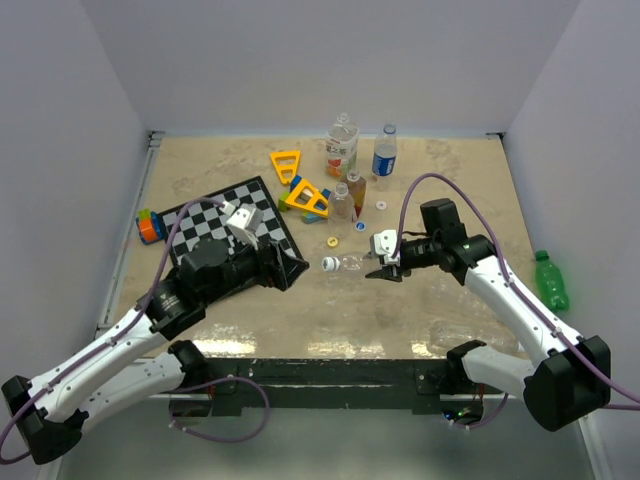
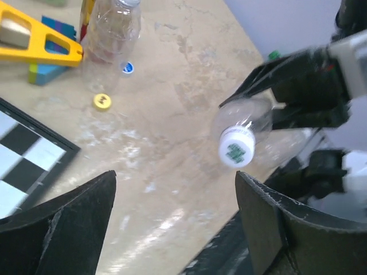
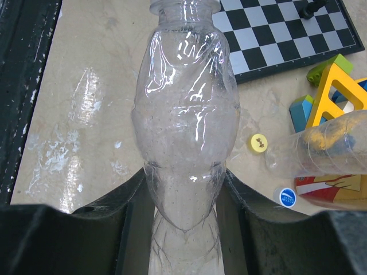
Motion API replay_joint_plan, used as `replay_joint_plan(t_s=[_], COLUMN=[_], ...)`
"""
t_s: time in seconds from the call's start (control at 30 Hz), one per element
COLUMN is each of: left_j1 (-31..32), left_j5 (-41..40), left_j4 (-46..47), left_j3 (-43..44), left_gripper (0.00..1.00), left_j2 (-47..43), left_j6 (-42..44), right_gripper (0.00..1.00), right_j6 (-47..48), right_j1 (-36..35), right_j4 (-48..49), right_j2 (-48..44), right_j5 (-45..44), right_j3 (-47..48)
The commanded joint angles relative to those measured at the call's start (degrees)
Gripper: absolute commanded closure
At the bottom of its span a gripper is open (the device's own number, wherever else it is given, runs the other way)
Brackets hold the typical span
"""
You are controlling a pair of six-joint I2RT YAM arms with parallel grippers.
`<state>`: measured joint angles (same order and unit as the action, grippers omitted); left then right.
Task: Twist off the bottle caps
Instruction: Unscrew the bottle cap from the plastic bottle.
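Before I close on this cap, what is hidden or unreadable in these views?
Left wrist view: the white cap on the clear bottle shows end-on, so its thread is hidden; its green print is blurred.
Right wrist view: the bottle, held in the right gripper, runs off the top edge, cutting off the cap.
Top view: the cap is too small to show any loosening.

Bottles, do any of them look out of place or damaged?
The clear plastic bottle in the right gripper looks creased and dented. A green plastic bottle sits alone at the table's right edge, away from the other bottles.
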<state>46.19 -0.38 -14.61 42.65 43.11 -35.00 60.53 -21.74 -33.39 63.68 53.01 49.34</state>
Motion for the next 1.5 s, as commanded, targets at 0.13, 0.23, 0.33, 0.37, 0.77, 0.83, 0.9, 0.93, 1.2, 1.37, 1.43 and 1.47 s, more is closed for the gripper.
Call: replay_joint_plan(t_s=[0.13,0.23,0.33,0.37,0.77,0.83,0.9,0.93,1.2,1.37,1.43,1.47], left_j1=[-0.05,-0.05,-0.05,-0.05,0.04,0.04,0.04,0.12,0.12,0.04,0.04,0.04], left_j5=[15.57,17.96,21.63,22.96,28.07,27.54,27.1,27.01,29.21,30.53,30.79,30.79], left_j4=[12.23,17.49,24.69,26.72,33.85,35.96,37.54,38.07,40.18,42.64,43.09,43.35], left_j3=[-8.19,-11.26,-14.69,-15.23,-13.48,-13.47,-13.3,-13.04,-12.24,-12.16,-11.98,-12.07], left_gripper=[0.07,0.05,0.05,0.05,0.14,0.17,0.19,0.21,0.32,0.37,0.38,0.39], left_j2=[-3.91,-3.65,-3.48,-3.21,6.02,6.37,6.89,7.16,8.74,9.97,10.24,10.32], left_j6=[39.26,48.6,53.62,54.16,54.25,53.29,52.5,52.15,50.83,49.42,49.33,49.16], right_gripper=[0.87,0.87,0.87,0.87,0.87,0.87,0.87,0.87,0.87,0.87,0.87,0.87], right_j6=[0.2,0.11,0.2,0.2,0.2,0.2,0.2,0.2,0.2,0.37,0.2,0.2], right_j1=[0.11,0.12,0.12,0.12,0.03,0.12,0.12,0.12,0.2,0.12,0.12,0.12], right_j4=[-0.54,-0.45,-0.36,-0.36,-0.54,-0.45,-0.45,-0.45,-0.45,-0.45,-0.45,-0.45], right_j2=[-0.22,-0.05,-0.13,-0.14,-0.31,-0.4,-0.31,-0.31,-0.31,-0.31,-0.31,-0.31], right_j5=[0.33,0.34,0.25,0.25,0.51,0.51,0.51,0.51,0.51,0.51,0.51,0.51], right_j3=[0.23,0.23,0.23,0.23,0.32,0.32,0.32,0.23,0.23,0.32,0.23,0.23])
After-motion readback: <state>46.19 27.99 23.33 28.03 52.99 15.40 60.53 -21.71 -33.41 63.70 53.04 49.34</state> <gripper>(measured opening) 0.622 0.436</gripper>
